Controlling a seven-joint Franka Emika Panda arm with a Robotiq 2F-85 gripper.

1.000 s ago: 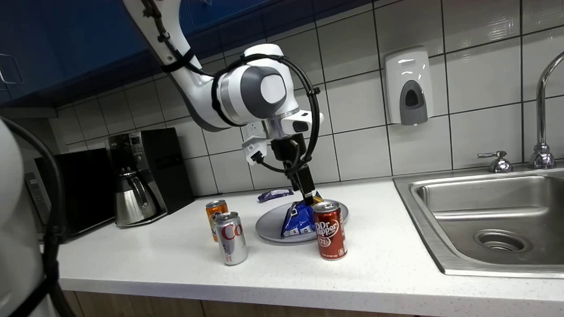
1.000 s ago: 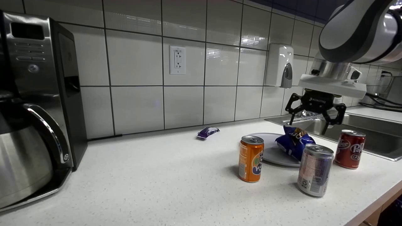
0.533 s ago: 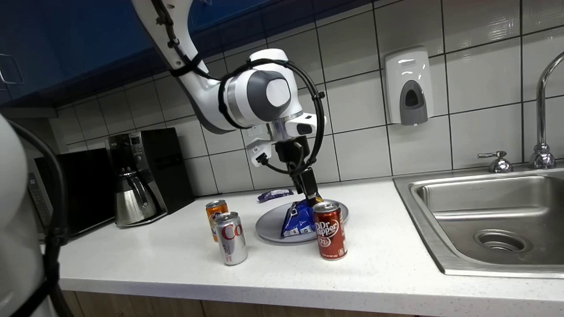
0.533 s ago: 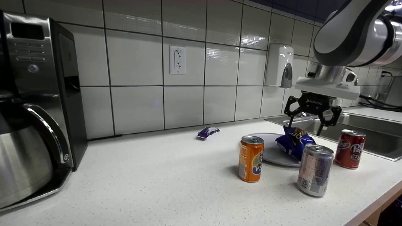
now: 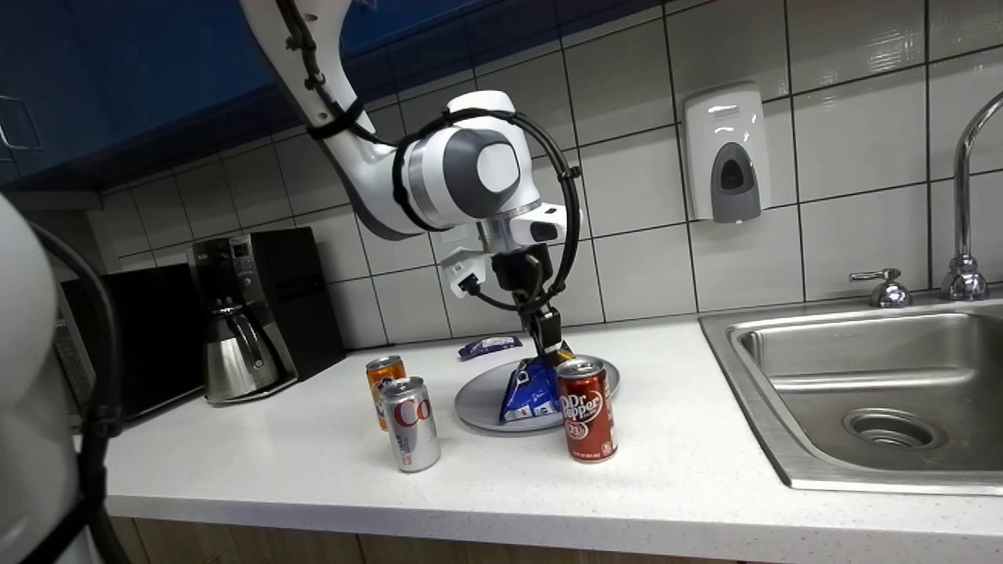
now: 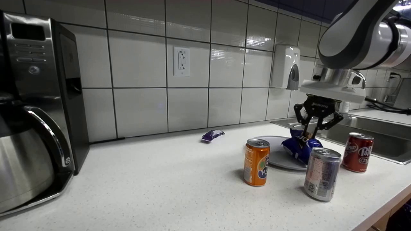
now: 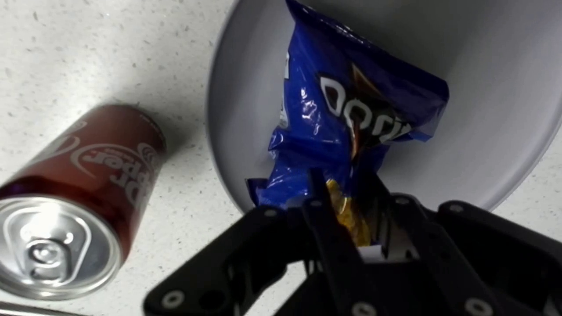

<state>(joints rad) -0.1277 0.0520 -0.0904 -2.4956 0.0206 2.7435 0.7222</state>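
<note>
My gripper (image 6: 307, 138) points down over a crumpled blue Doritos bag (image 7: 329, 114). The bag lies on a grey plate (image 7: 478, 145). The jaws stand partly drawn together, with the bag's upper end between them and its yellow part showing in the gap. Whether both fingers press on the foil I cannot tell. In an exterior view the fingertips reach the top of the bag (image 5: 531, 393), partly behind a red Dr Pepper can (image 5: 586, 411). That can stands upright just beside the plate.
A silver cola can (image 6: 322, 175) and an orange can (image 6: 257, 162) stand on the counter near the plate. A small purple packet (image 6: 213, 135) lies by the tiled wall. There is a coffee maker (image 5: 266, 313) on one side and a steel sink (image 5: 878, 392) on the other.
My jaws have gone from wide apart to much narrower about the bag's upper end. The arm has shifted slightly and come down a little. The bag, plate and cans have not moved.
</note>
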